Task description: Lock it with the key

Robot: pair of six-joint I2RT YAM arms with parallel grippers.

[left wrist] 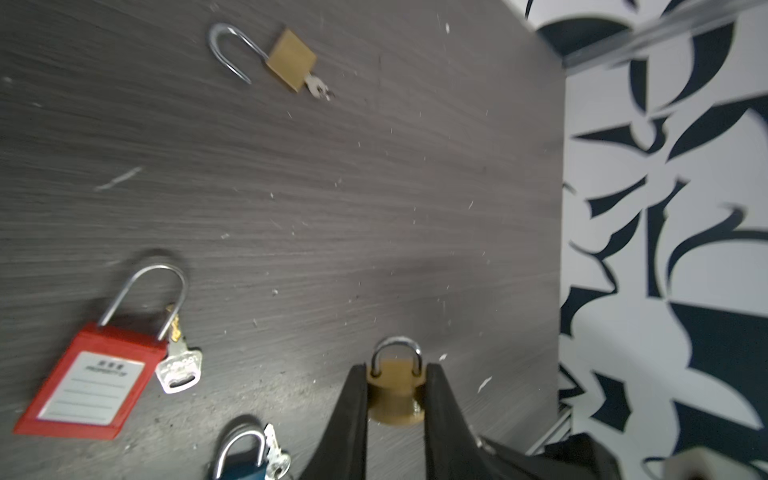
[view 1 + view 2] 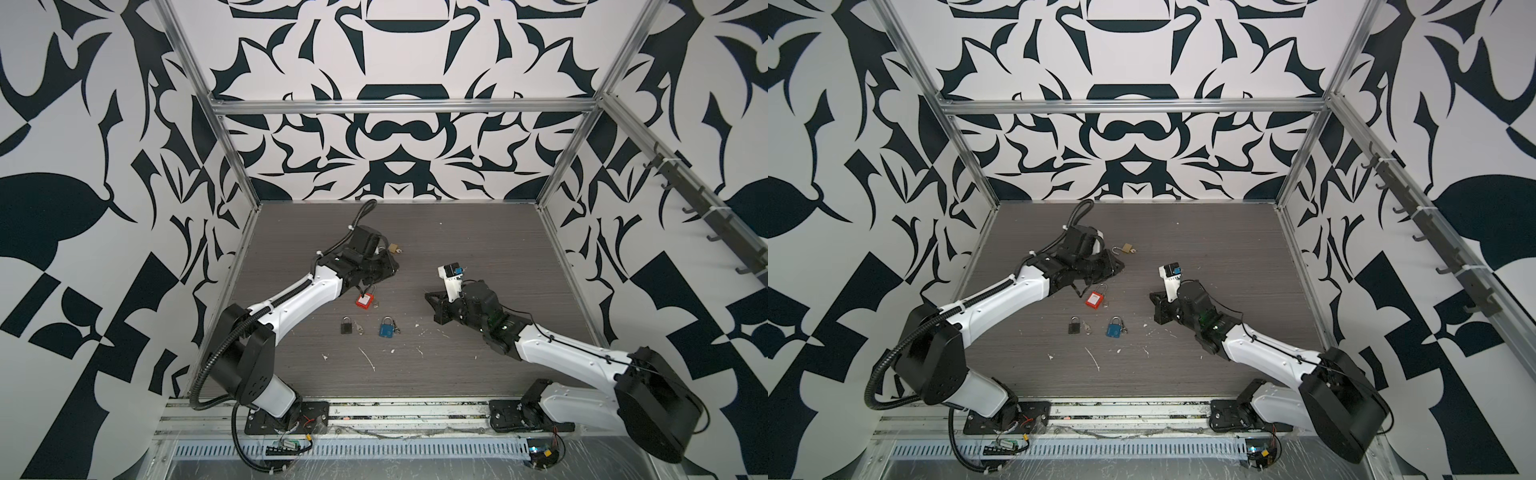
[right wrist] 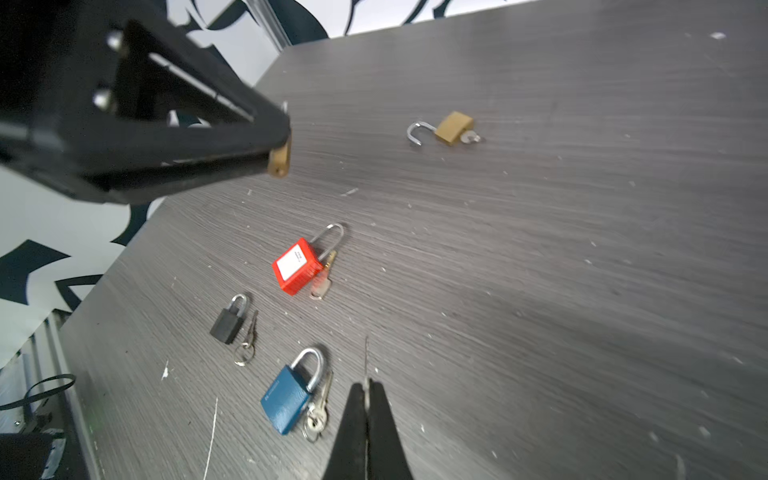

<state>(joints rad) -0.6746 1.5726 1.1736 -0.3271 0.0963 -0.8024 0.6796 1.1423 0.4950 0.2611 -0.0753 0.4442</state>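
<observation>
Held brass padlock [image 1: 397,390]; red padlock [image 1: 89,374] (well apart)

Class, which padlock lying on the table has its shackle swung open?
The brass padlock with a key in it; the red padlock, black padlock and blue padlock have closed shackles.

Bright even light, soft shadows; wrist views smear at edges, left pincer [image 3: 276,153] blurred.

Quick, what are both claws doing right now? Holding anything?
Left claw: closed on a small brass padlock.
Right claw: closed, pinching a thin strip, maybe a key.
</observation>
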